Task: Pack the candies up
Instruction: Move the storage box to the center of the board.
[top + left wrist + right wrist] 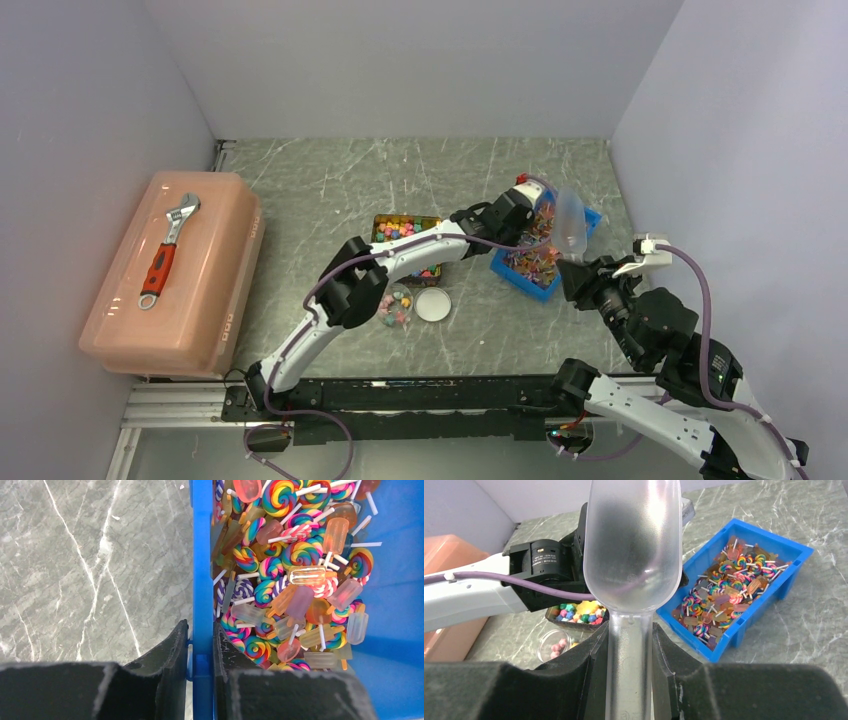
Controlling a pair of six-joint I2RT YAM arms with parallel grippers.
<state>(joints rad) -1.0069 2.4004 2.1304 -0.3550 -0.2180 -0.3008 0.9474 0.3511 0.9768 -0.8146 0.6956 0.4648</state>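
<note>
The grey marbled table (330, 180) carries a blue bin (528, 284) whose wall stands between the left claw's (201, 646) fingers, a dark tray (377, 228) just left of it, a clear dish (397, 322) and white lid (433, 303) further back towards the arm bases, and a pink box (200, 290) far left.

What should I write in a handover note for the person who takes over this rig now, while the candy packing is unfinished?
Left gripper: jaws pinch the side wall of the blue bin of lollipops.
Right gripper: jaws shut on the clear scoop, which is empty.
Small candies fill the dark tray; a few lie in the round jar, its lid beside it.
Done: a few candies packed.
Left: scoop more, close the jar.
</note>
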